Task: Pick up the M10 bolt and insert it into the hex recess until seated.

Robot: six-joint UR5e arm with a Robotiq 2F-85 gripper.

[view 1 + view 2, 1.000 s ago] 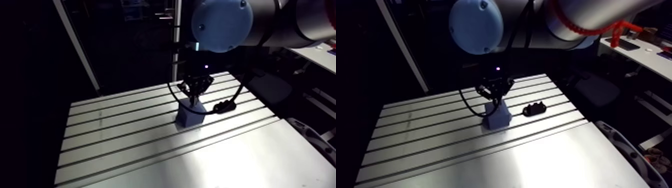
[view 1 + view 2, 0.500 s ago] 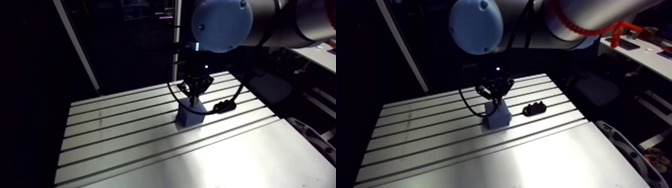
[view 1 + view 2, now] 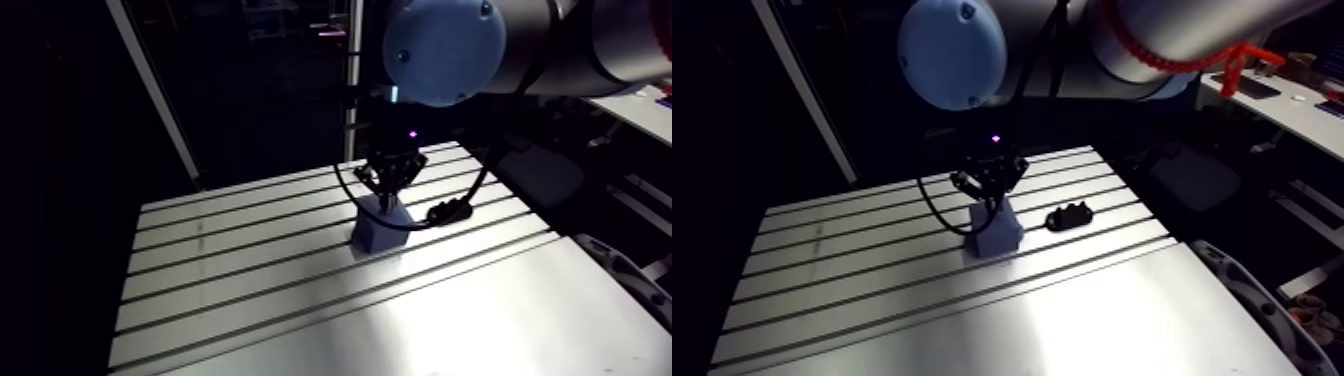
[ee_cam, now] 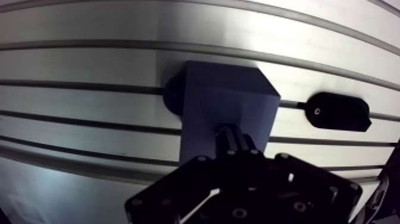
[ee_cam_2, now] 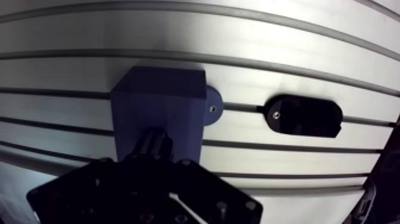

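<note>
A blue-grey block [image 4: 226, 101] stands upright on the slotted table [image 3: 250, 270], with a round flange at its foot. My gripper [image 4: 235, 150] hangs straight above the block's top face and is shut on the M10 bolt [image 4: 234, 137]. The ribbed tips of the fingers meet the block's top, hiding the recess. In the arm view the gripper [image 3: 388, 190] sits just over the block [image 3: 378, 232] at mid-table.
A black oval holder [image 4: 336, 111] lies on a table slot beside the block, a short way to its right in the arm view [image 3: 448, 211]. The table's smooth front plate [image 3: 450, 320] lies nearer the camera.
Hardly anything differs; the gripper stays over the block with the bolt and seems to have turned slightly.
</note>
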